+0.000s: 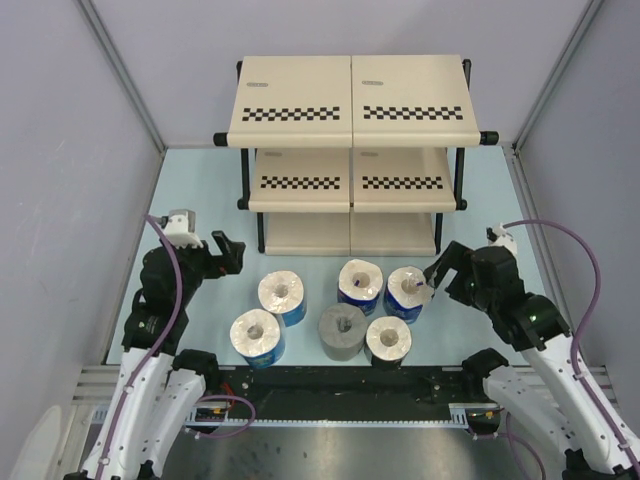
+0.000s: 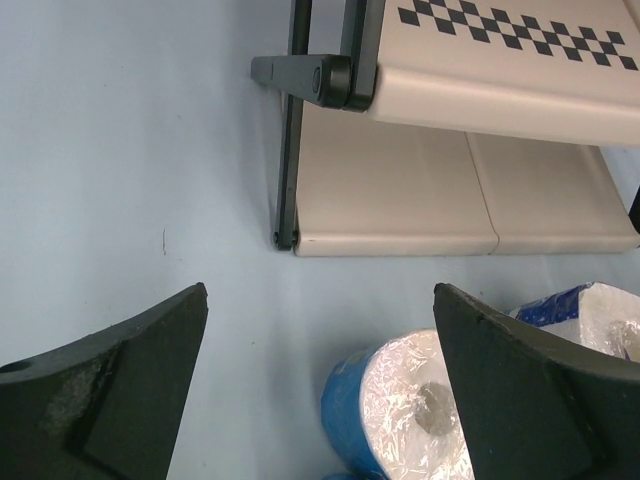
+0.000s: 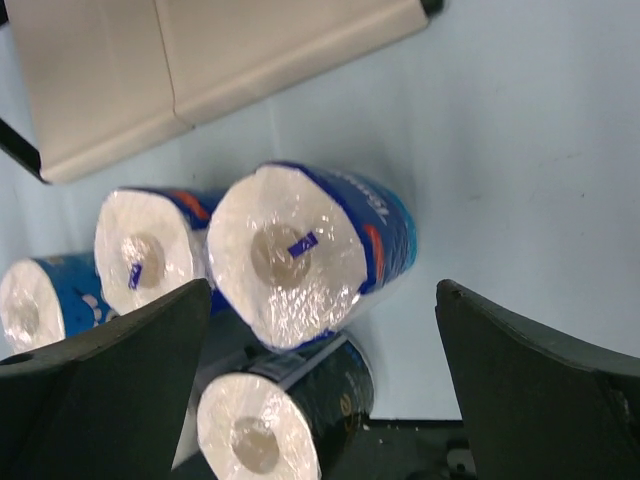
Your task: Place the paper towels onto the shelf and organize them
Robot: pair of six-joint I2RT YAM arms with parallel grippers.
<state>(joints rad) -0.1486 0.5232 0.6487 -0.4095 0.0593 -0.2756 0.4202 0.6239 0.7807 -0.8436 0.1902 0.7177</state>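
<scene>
6 short cylindrical paper towel rolls point(image 1: 342, 330) stand clustered on the pale-blue worktop point(image 1: 200, 190), just in front of the 3-tier cream-beige shelf point(image 1: 350, 110) with its black tube frame. Left end effector point(image 1: 231, 255): spread wide, empty, left of the cluster. Right end effector point(image 1: 437, 270): spread wide, empty, just beside the rightmost blue-wrapped white roll point(image 1: 407, 292).
</scene>
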